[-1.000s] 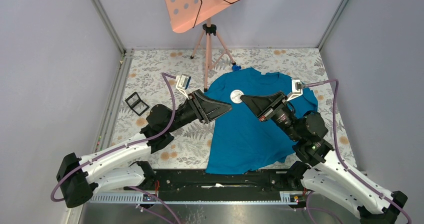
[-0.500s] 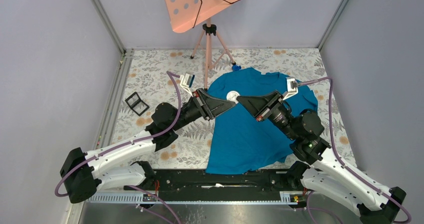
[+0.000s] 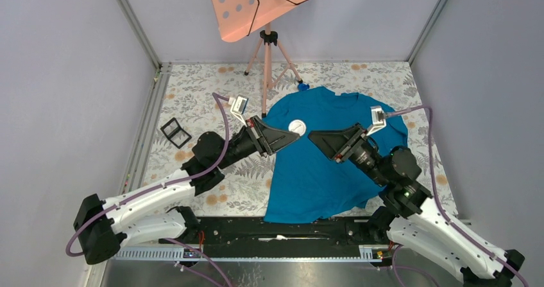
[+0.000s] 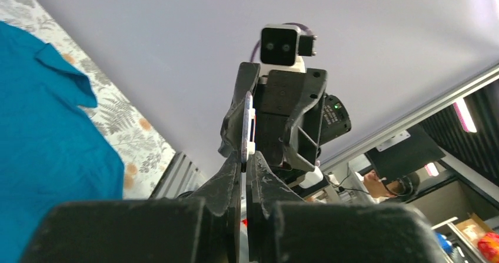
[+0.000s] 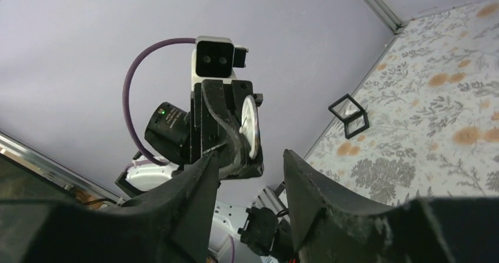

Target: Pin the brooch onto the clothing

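Observation:
The brooch (image 3: 296, 126), a small white round disc, is held above the upper chest of the teal clothing (image 3: 321, 168), pinched at its edge by my shut left gripper (image 3: 296, 133). The left wrist view shows the brooch (image 4: 248, 122) edge-on, rising from my left gripper (image 4: 245, 160), with the clothing (image 4: 41, 127) at the left. My right gripper (image 3: 312, 135) stands open a short way right of the disc, with nothing between its fingers. Seen from the right wrist, the brooch (image 5: 251, 126) sits in the other arm's jaws, beyond my right gripper (image 5: 248, 157).
A pink perforated board on a tripod (image 3: 266, 49) stands at the back, its feet beside the shirt collar. A tiny blue lump (image 3: 303, 86) lies near the collar. A black square frame (image 3: 175, 132) rests on the floral cloth at the left, also in the right wrist view (image 5: 350, 116).
The right gripper, shut on the brooch a second ago, has opened and drawn back right. The left gripper moved in, closed on the disc and now holds it alone.

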